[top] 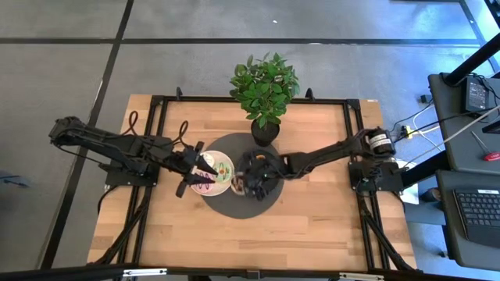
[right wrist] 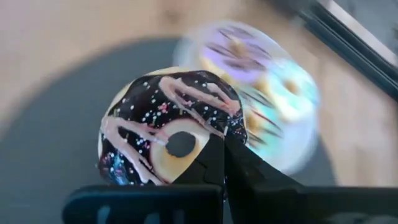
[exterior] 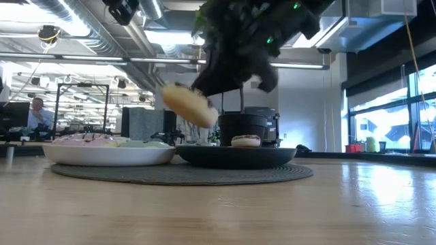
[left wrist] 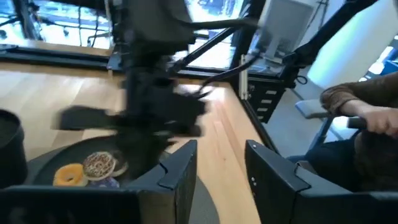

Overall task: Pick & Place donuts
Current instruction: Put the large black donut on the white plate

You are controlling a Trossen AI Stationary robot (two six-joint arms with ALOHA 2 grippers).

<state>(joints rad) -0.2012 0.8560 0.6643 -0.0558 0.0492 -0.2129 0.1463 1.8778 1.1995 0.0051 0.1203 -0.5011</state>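
Note:
My right gripper [top: 251, 181] hangs over the round black plate [exterior: 235, 157], shut on a chocolate donut [right wrist: 168, 134] with pink drizzle and sprinkles. In the low view this donut [exterior: 190, 106] shows its cream underside, lifted above the plates. My left gripper [top: 201, 170] hovers open over the white plate [exterior: 109, 156], touching nothing. Pink and green donuts [exterior: 102, 141] lie on the white plate. One small donut [exterior: 245, 141] lies on the black plate in the low view. The left wrist view shows an orange one [left wrist: 68, 175] and a sprinkled one [left wrist: 99, 164] there. My right gripper pinches the chocolate donut by the part of its ring [right wrist: 214, 134] nearest the fingers, between the two fingers [right wrist: 239, 165]. The fingers come from above. The donut is lifted clear of both plates and sits tilted in the hold.
Both plates sit on a round grey mat [top: 269, 204] at the middle of the wooden table. A potted plant [top: 266, 86] stands just beyond the mat at the far side. A seated person's arm [left wrist: 357, 109] shows off the table's edge in the left wrist view.

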